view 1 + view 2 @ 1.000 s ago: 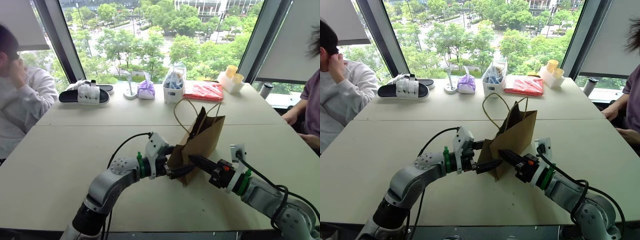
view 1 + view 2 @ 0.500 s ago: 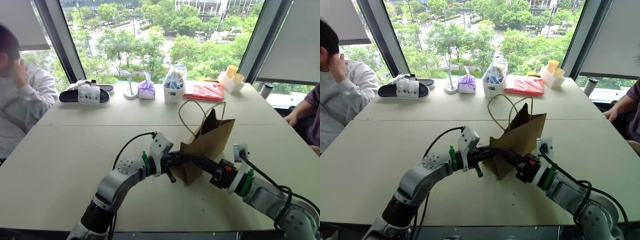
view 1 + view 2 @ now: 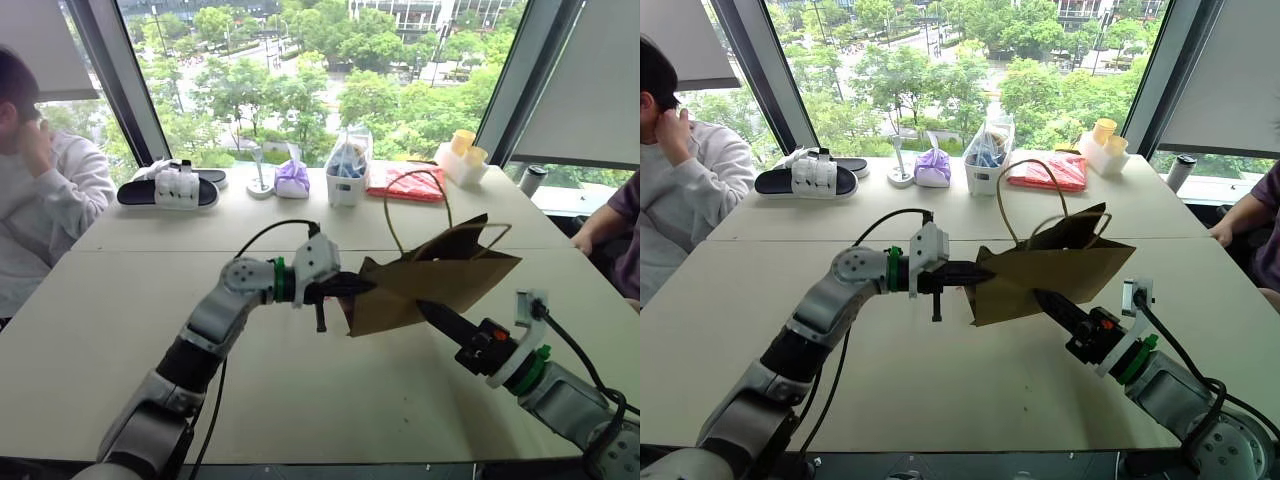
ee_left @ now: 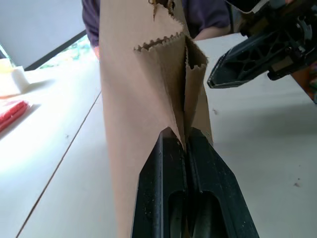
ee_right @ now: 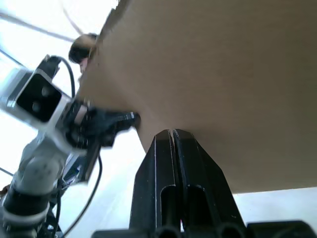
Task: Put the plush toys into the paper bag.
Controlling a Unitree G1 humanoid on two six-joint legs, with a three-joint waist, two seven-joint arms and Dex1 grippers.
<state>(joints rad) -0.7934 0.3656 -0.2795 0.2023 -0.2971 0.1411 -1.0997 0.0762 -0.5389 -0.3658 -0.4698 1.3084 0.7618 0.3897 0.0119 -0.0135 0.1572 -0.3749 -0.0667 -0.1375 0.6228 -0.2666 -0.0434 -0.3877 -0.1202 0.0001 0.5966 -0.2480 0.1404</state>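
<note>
The brown paper bag (image 3: 440, 285) hangs clear of the table, tilted, with its cord handles (image 3: 415, 205) and mouth at the top. My left gripper (image 3: 362, 287) is shut on a folded side edge of the bag, just below its mouth; the left wrist view shows the paper fold (image 4: 184, 99) pinched between the fingers (image 4: 163, 173). My right gripper (image 3: 424, 307) is shut, its tips just under the bag's lower side (image 5: 223, 74), with no paper between them. The plush toys are out of view.
Along the far edge of the table (image 3: 150, 330) lie black slippers (image 3: 168, 188), a purple pouch (image 3: 292, 180), a clear plastic bag (image 3: 348, 160), a red packet (image 3: 408, 183) and yellow cups (image 3: 465, 150). A person (image 3: 40, 190) sits at the left; another person's arm (image 3: 605, 220) rests at the right.
My left gripper shut on the bag's side fold near the mouth and lifted it. The bag tilted in the air, its mouth still upward. My right gripper drew back to the right.
</note>
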